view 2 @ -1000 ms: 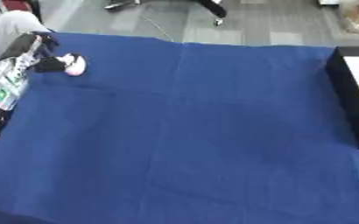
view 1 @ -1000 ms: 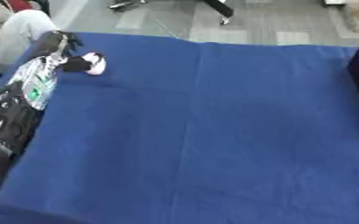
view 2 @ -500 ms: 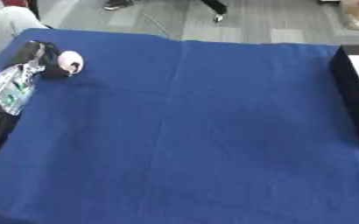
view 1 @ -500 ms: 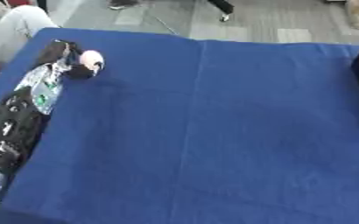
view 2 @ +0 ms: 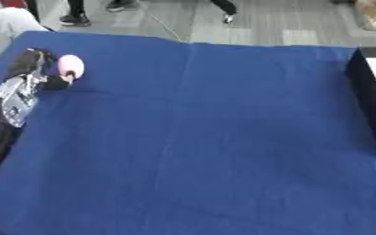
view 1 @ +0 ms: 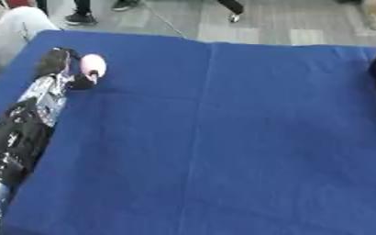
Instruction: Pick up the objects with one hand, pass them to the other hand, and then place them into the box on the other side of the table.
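My left hand (view 1: 61, 69) reaches to the far left part of the blue table, fingers curled round a small pale pink rounded object (view 1: 91, 65). The thumb (view 1: 82, 82) sits under the object. My black and silver left arm (view 1: 23, 124) runs along the table's left edge. A black-walled box (view 2: 367, 98) stands at the right edge of the table; its inside shows white in the right eye view. My right hand is in neither view.
The blue cloth (view 1: 223, 137) covers the whole table. Beyond the far edge lies grey floor with people's feet (view 1: 83, 18) and a grey-clothed person's leg (view 1: 11, 34) at the far left corner.
The camera view has hardly changed. My left hand is still curled round the pink object, which sits between fingers and thumb.
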`<state>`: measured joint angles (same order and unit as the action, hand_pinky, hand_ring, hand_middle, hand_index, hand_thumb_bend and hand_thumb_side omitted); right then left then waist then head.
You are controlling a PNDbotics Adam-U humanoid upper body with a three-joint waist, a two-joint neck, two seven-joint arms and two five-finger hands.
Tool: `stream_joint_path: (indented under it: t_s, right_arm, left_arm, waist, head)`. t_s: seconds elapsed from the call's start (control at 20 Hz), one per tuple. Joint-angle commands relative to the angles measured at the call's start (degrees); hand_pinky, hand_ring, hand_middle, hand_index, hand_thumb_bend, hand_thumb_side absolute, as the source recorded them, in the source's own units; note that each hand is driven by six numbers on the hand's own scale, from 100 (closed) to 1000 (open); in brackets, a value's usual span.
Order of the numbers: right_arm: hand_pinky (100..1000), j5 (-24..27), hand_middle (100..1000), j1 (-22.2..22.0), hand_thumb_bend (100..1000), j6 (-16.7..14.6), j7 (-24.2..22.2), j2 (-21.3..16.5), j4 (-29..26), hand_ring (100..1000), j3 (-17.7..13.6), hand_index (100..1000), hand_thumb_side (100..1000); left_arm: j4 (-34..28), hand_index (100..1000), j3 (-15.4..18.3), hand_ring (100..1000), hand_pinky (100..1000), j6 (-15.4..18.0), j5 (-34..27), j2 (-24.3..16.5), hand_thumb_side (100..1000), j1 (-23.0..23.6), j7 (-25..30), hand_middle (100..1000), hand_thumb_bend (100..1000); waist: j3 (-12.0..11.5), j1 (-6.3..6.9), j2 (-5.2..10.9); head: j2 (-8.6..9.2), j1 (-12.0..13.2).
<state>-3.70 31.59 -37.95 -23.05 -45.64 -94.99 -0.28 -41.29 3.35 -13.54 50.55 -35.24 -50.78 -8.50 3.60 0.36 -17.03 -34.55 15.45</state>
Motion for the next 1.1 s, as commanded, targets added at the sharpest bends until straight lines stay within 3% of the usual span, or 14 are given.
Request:
stream_joint_path:
  t_s: [0.05,0.15,0.3,0.5,0.8,1.1]
  right_arm:
    - [1000,0.34,795,0.84,100,-0.12,-0.35,-1.10,-0.30,761,-0.36,942,258]
    - [1000,0.29,795,0.84,100,-0.16,-0.44,-1.05,-0.24,761,-0.31,941,256]
    - [1000,0.16,795,0.80,100,-0.21,-0.53,-0.94,-0.08,761,-0.26,940,253]
    - [1000,0.10,794,0.70,100,-0.25,-0.55,-0.84,0.09,760,-0.24,938,254]
    - [1000,0.26,793,0.40,100,-0.12,-0.88,-0.69,0.40,759,-0.11,937,258]
    - [1000,1.03,787,-0.25,100,0.27,-1.72,-0.74,0.96,755,0.20,934,267]
  left_arm:
    - [-0.14,703,0.56,564,733,0.24,0.25,-2.21,309,-1.14,-0.79,554,273]
    - [0.05,680,0.48,544,724,0.34,0.37,-2.07,256,-1.21,-0.87,530,233]
    - [0.16,575,0.53,465,680,0.32,0.35,-1.94,101,-1.24,-1.23,438,100]
    - [-0.11,480,0.73,395,642,0.30,-1.00,-2.10,219,-1.11,-2.69,338,100]
    - [-2.89,458,0.08,387,641,2.48,-3.86,-3.32,241,-0.46,-2.12,315,100]
    - [-9.21,450,-1.95,394,654,7.55,-4.56,-6.11,229,0.59,2.26,307,100]
  waist:
    - [0.15,-0.19,0.70]
    - [0.23,-0.31,0.53]
    - [0.23,-0.51,0.39]
    - [0.06,-0.61,0.48]
    - [-0.36,-0.41,1.29]
    - [-1.15,0.33,2.81]
  head:
    - [1.12,0.41]
    - [1.10,0.49]
    - [0.98,0.53]
    - [0.70,0.55]
    - [0.28,0.15]
    - [-0.29,-0.83]
